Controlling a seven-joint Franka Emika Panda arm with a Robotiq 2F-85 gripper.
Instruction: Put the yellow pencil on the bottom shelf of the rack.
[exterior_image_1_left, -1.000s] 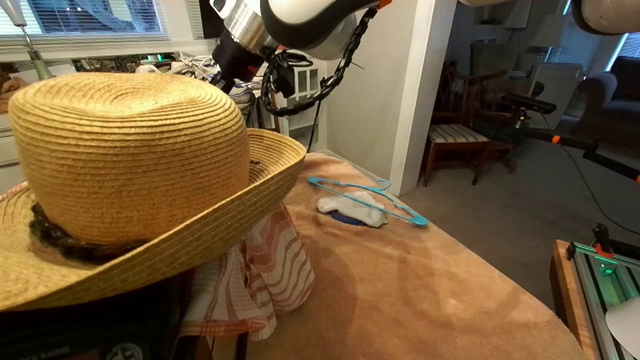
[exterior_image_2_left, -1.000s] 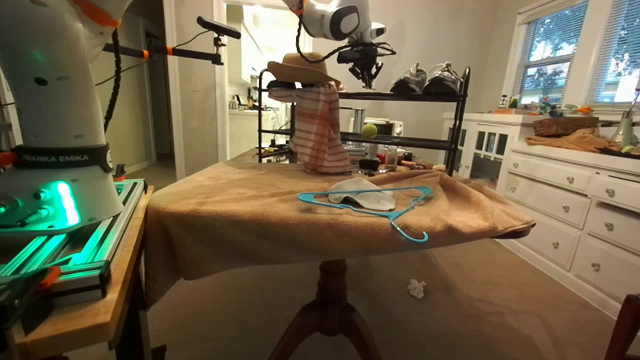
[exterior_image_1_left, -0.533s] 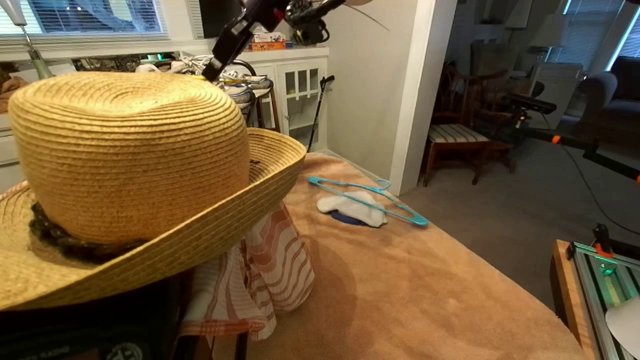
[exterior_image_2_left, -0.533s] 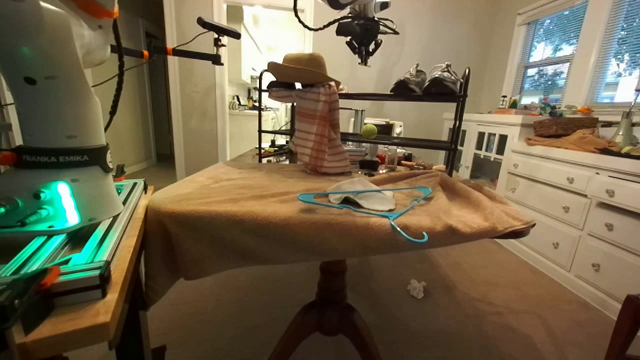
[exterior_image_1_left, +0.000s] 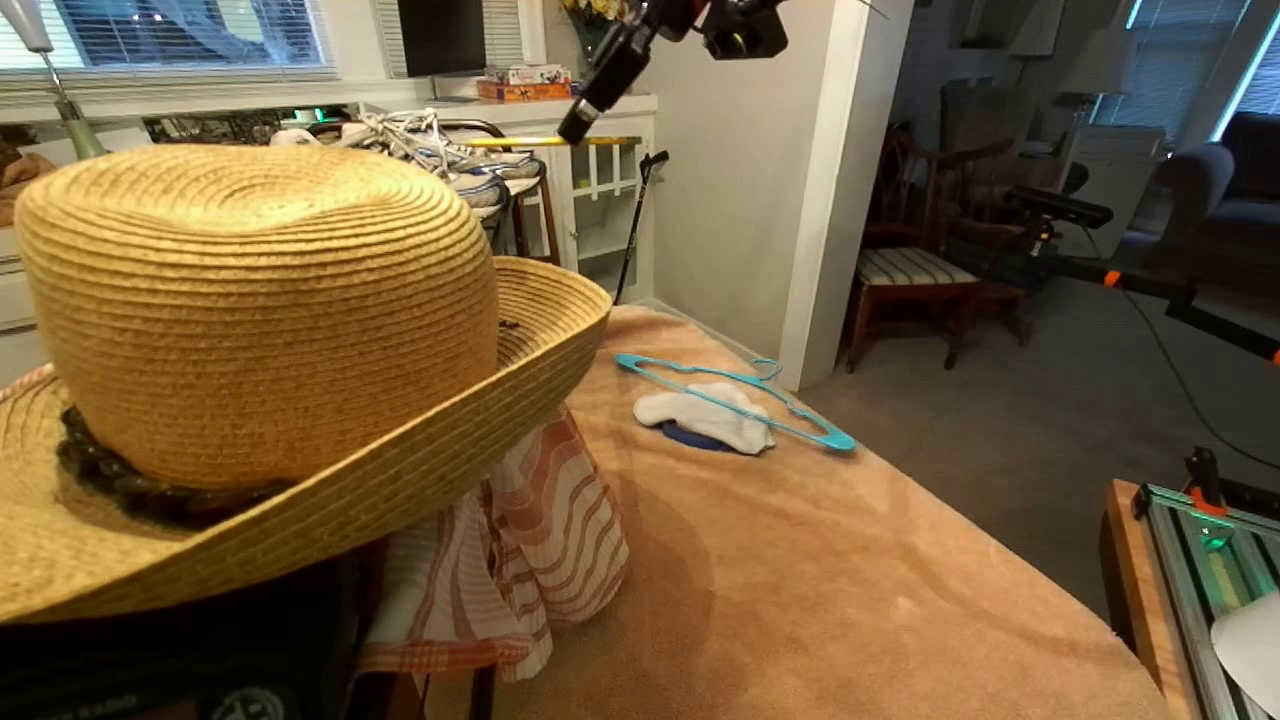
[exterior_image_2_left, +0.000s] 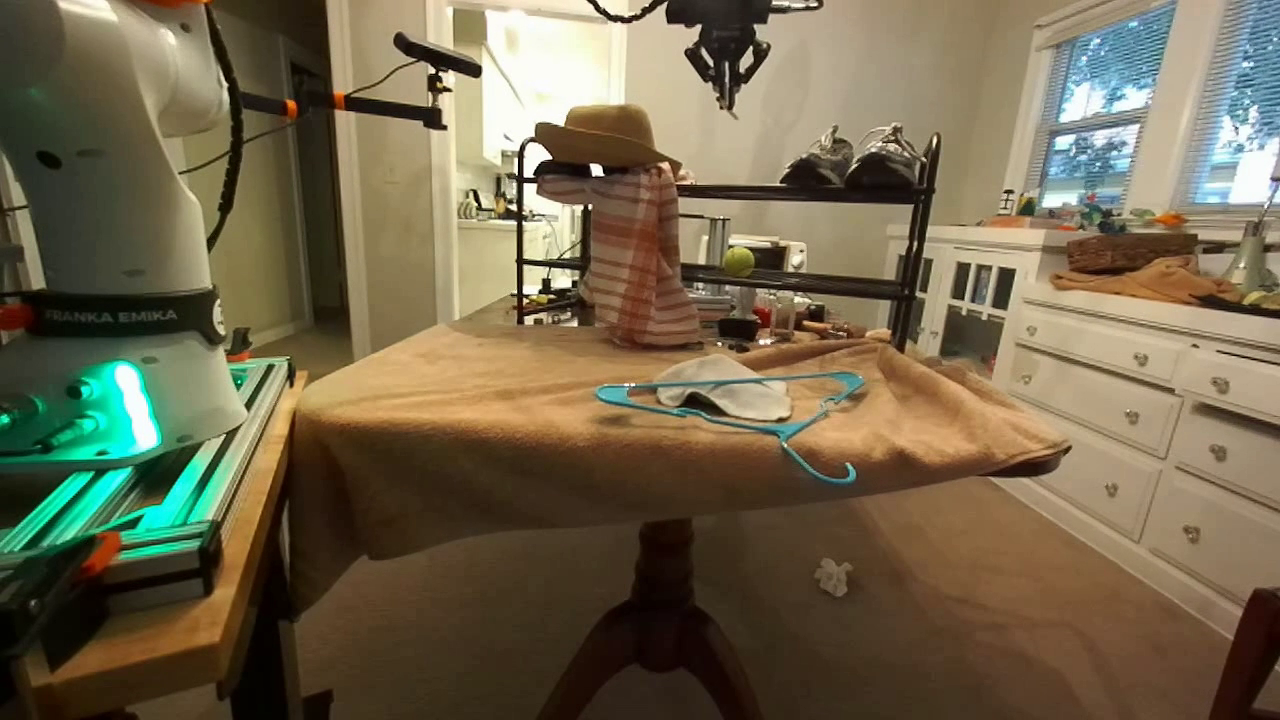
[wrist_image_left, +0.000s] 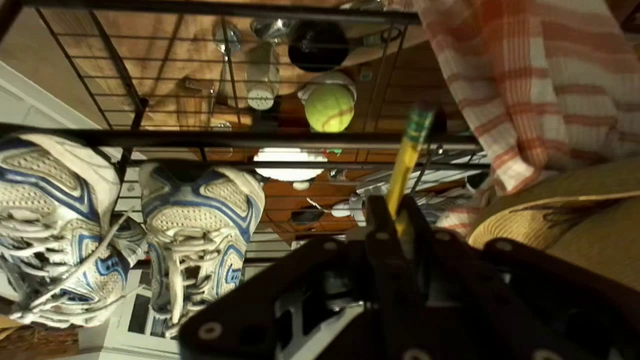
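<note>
The yellow pencil (wrist_image_left: 403, 162) has a green band at its end and sticks out from between my fingertips in the wrist view. My gripper (wrist_image_left: 394, 205) is shut on it. In an exterior view the pencil (exterior_image_1_left: 515, 141) lies nearly level across the fingertips (exterior_image_1_left: 575, 130), right of the hat. In an exterior view my gripper (exterior_image_2_left: 728, 104) hangs above the top shelf (exterior_image_2_left: 750, 192) of the dark metal rack (exterior_image_2_left: 925, 240), between hat and shoes. The rack's lower shelf (exterior_image_2_left: 830, 286) runs beneath. The rack's rails (wrist_image_left: 200, 139) also show in the wrist view.
A straw hat (exterior_image_2_left: 608, 135), a striped towel (exterior_image_2_left: 640, 250) hanging down and white and blue shoes (exterior_image_2_left: 885, 160) occupy the top shelf. A tennis ball (exterior_image_2_left: 739, 262) is at the lower shelf. A blue hanger (exterior_image_2_left: 780, 432) and white cloth (exterior_image_2_left: 745, 395) lie on the covered table (exterior_image_2_left: 470, 400).
My gripper has risen from close over the rack's top shelf to well above it. The pencil has come up with it and now shows clear of the hat in an exterior view.
</note>
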